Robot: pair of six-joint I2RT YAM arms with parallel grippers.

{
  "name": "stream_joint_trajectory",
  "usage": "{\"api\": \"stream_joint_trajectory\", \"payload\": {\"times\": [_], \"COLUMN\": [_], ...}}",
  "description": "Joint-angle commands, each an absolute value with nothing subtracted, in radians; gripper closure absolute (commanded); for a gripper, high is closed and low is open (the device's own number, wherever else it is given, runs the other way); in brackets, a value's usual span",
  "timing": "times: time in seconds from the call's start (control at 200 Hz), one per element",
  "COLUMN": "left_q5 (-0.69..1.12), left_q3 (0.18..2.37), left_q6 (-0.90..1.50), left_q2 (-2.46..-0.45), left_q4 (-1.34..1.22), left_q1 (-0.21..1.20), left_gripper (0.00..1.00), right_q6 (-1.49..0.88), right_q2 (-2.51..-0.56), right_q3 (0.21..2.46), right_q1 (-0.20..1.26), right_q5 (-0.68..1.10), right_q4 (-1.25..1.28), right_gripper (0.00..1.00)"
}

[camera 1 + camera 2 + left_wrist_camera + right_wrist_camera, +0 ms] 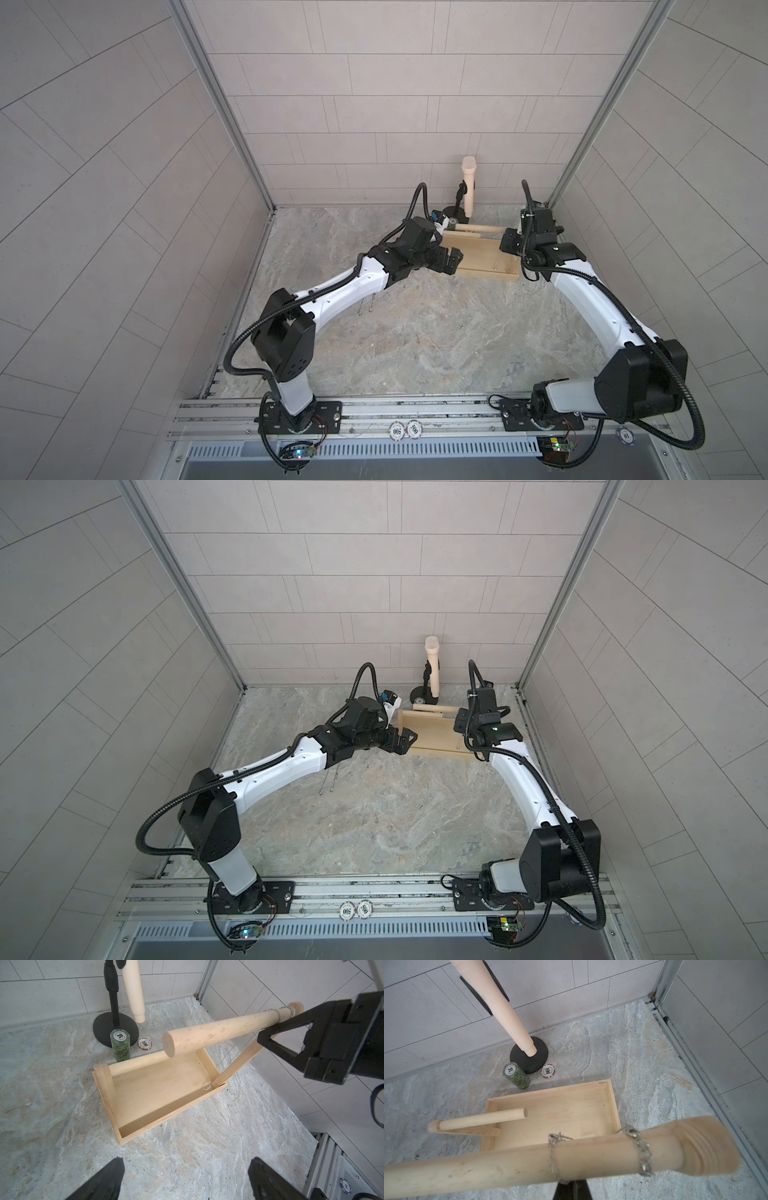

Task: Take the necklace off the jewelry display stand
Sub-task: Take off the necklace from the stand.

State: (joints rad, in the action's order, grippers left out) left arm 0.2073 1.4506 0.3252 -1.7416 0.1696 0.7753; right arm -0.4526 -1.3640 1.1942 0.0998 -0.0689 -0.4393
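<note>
The jewelry display stand [482,259] [436,739] is a pale wooden tray [155,1095] [571,1109] with a long dowel [218,1030] [488,1167]. The necklace [209,1086], a thin silver chain [552,1157], loops over the dowel near the upright end. It hangs down toward the tray's corner. A thicker linked piece [642,1153] rings the dowel closer to the end. My right gripper [261,1037] [572,1185] [503,243] is under the dowel, shut, with the chain running into its tips. My left gripper [186,1180] [455,259] [405,739] hovers open by the tray's near-left side.
A black round-based stand with a cream microphone [468,183] [133,991] [500,1001] is behind the tray by the back wall. A green chip stack [120,1047] [517,1078] and a red-white chip [144,1043] [548,1071] lie beside it. The right wall is close.
</note>
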Motion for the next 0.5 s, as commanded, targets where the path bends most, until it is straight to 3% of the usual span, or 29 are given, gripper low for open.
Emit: {"api": "stream_joint_trajectory", "payload": {"times": [0.0, 0.495], "left_q5": [0.219, 0.254], "left_q3": [1.440, 1.425], "left_q6": [0.335, 0.343], "left_q2": [-1.722, -1.713], "left_q4": [0.152, 0.112], "left_q1": [0.775, 0.775], "left_gripper": [0.00, 0.00], "right_q6": [-0.448, -0.436], "right_q2": [-1.350, -1.333], "right_q3": [1.225, 1.333], "right_q1": [0.095, 0.094], "right_q5": [-0.101, 0.012], "right_q4": [-0.463, -0.541], "right_gripper": [1.00, 1.00]}}
